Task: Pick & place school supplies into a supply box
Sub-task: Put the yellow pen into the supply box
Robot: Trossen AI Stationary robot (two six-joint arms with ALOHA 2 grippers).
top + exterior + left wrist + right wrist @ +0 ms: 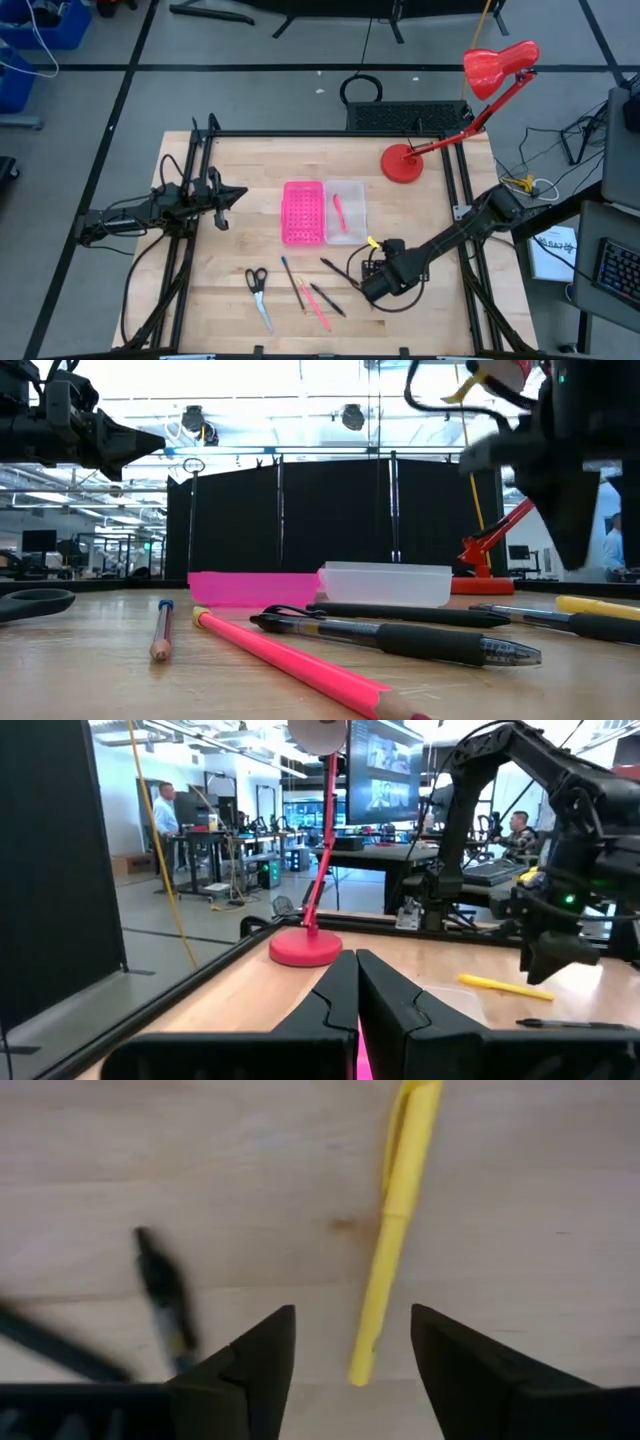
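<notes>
The table is pale wood butcher-block in a black frame, set on a grey floor taped with dark lines; beyond it is an open workshop with desks, monitors and people at work. A red lamp stands at the far right of the table. Near the middle sit two trays side by side: a pink tray on the left and the clear box touching its right side, with one pink pen lying inside the box. On the near side lie scissors with black handles, then a few thin pens and pencils, black, blue and pink. A yellow pen lies flat on the wood right of them, under the right gripper, whose fingers are spread apart and empty. The left gripper hovers at the table's left with fingers pressed together.
</notes>
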